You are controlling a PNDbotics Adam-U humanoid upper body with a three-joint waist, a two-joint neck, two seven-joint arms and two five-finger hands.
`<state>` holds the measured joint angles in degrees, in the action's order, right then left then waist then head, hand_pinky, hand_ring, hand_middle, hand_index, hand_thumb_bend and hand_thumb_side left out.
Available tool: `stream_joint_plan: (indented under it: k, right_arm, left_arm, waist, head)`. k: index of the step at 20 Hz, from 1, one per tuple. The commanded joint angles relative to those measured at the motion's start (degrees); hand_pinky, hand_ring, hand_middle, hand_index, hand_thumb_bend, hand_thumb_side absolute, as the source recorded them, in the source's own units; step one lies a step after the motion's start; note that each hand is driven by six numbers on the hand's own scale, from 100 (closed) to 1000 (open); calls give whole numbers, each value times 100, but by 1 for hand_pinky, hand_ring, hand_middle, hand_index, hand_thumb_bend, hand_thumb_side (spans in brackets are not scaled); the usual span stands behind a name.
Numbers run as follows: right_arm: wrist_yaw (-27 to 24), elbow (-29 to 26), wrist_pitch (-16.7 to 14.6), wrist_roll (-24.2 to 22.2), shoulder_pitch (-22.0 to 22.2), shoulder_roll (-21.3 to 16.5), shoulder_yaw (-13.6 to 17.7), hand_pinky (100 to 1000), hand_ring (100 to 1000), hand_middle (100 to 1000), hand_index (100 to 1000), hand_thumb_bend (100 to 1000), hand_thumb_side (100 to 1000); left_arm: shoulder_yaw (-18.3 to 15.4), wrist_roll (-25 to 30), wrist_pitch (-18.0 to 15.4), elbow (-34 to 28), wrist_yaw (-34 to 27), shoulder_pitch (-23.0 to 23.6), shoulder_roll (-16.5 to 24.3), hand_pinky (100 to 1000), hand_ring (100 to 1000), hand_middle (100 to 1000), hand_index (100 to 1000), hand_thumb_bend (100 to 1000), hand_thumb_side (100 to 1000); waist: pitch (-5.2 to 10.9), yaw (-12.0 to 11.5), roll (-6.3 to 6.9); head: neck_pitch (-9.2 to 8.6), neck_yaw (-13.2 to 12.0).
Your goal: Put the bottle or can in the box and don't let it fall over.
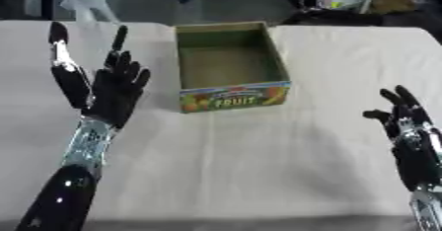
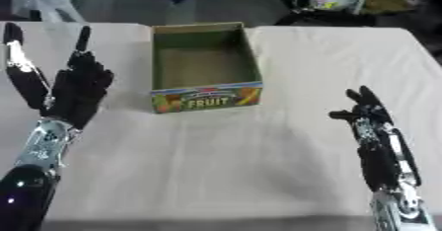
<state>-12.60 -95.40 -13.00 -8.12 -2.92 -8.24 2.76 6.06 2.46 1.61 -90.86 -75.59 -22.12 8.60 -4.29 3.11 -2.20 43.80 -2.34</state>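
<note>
Fingers [image 1: 121, 72] round a bottle beside cardboard box [image 1: 231, 62].

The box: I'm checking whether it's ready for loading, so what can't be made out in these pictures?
- Box: near inside wall hidden by its own printed front, both views.
- Bottle or can: pale bottle shows at the left hand in both views.
- Right hand: cut off by the left eye view's right edge.
- Left hand: palm turned away.

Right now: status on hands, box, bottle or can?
Left hand round the bottle, raised left of box. Right hand open, idle at lower right. Box upright, empty, on table. Bottle in view; nothing blocking.
</note>
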Motion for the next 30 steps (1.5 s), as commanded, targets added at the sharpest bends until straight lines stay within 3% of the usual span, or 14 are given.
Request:
stream_joint_plan:
  k: [1,5,10,20,30]
  right_arm:
    - [11,-40,-3,-21,-15,-29,-3,985,692,923,994,100,578]
    - [7,-35,-1,-34,-10,-23,-14,985,692,922,994,100,577]
    - [1,-31,2,-36,-14,-11,-14,985,692,922,994,100,577]
    - [-8,-23,12,-60,-18,7,-37,985,692,922,994,100,575]
    - [-14,-17,15,-70,-22,19,-42,986,692,922,994,100,575]
  left_arm:
    - [-120,-432,-36,297,-241,-278,-104,130,100,156,912,672,658]
    - [-235,-986,-54,706,-329,-564,-234,145,100,165,939,734,673]
    - [-428,-1328,-190,932,-429,-927,-265,150,100,170,959,746,647]
    - [-626,-1458,-479,837,-823,-1589,37,158,100,176,972,714,589]
    - [-733,-1545,-634,672,-836,-1722,167,167,100,183,972,691,575]
  waist:
    - [96,10,-1]
    - [108,18,-2]
    - [127,46,-3]
    - [150,107,-5]
    - [156,130,-17]
  head:
    - [28,18]
    - [32,10]
    - [32,28]
    - [32,27]
    - [32,25]
